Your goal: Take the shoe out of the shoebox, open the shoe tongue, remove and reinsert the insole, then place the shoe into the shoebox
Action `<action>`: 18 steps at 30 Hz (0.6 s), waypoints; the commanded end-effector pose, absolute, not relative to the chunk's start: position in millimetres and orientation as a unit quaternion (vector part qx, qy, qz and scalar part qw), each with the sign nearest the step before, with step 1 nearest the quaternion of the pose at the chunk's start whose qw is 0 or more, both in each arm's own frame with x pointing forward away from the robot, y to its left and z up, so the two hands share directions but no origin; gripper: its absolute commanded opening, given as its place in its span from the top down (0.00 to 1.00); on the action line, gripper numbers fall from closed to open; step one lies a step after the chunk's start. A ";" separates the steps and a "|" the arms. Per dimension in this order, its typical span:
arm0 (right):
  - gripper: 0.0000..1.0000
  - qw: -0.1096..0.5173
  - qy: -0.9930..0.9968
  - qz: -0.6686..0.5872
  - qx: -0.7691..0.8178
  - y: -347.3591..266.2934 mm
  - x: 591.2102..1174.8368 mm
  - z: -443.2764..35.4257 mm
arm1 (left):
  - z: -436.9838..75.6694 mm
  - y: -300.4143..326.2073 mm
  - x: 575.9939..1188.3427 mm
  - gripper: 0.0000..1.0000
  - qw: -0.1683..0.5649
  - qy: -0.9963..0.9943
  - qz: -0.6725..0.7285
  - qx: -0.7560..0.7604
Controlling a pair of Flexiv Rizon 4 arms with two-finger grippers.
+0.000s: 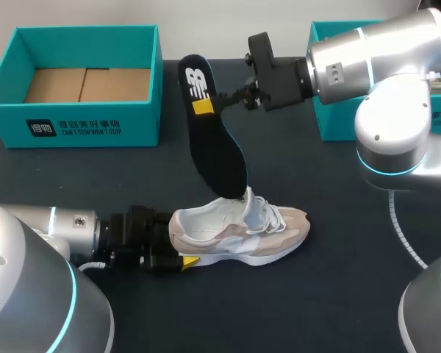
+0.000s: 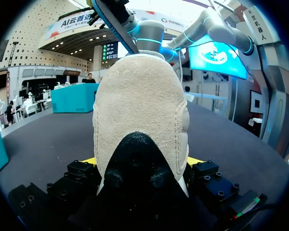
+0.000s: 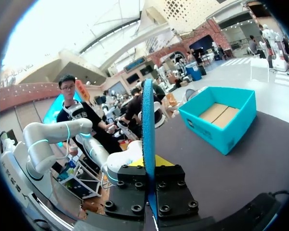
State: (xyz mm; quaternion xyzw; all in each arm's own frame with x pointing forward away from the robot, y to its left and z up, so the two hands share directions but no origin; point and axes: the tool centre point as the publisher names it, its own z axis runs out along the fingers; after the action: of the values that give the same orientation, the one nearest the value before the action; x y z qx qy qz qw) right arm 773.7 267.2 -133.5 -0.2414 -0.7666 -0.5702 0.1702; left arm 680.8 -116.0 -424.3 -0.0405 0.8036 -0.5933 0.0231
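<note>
A beige and white shoe stands on the dark table, toe to the right. My left gripper comes in low from the left and is shut on its heel; in the left wrist view the suede heel fills the gap between the yellow tips of that gripper. Above the shoe, my right gripper is shut on the heel end of a black insole. The insole hangs steeply, with its toe end at the shoe's opening. The right wrist view shows the insole edge-on in the shut right gripper.
An open teal shoebox with a cardboard floor stands at the back left and also shows in the right wrist view. A second teal box sits at the back right, partly behind my right arm. A white cable lies at the right.
</note>
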 end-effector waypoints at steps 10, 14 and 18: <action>1.00 0.262 -0.690 -0.625 -0.253 244.2 743.8 -94.5 | -427.0 -117.2 681.2 1.00 0.024 0.805 -0.592 -0.041; 1.00 0.294 -0.676 -0.633 -0.234 241.5 738.7 -85.4 | -427.0 -117.2 681.2 1.00 0.024 0.805 -0.592 -0.041; 1.00 0.320 -0.676 -0.625 -0.223 236.0 733.3 -76.5 | -427.0 -117.2 681.2 1.00 0.024 0.805 -0.592 -0.041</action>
State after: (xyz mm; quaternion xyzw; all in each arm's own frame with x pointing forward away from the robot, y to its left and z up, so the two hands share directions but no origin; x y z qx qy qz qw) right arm 730.0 241.4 -79.7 -0.2288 -0.6730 -0.6300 0.3126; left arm 680.8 -116.0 -424.4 -0.0406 0.8037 -0.5932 0.0231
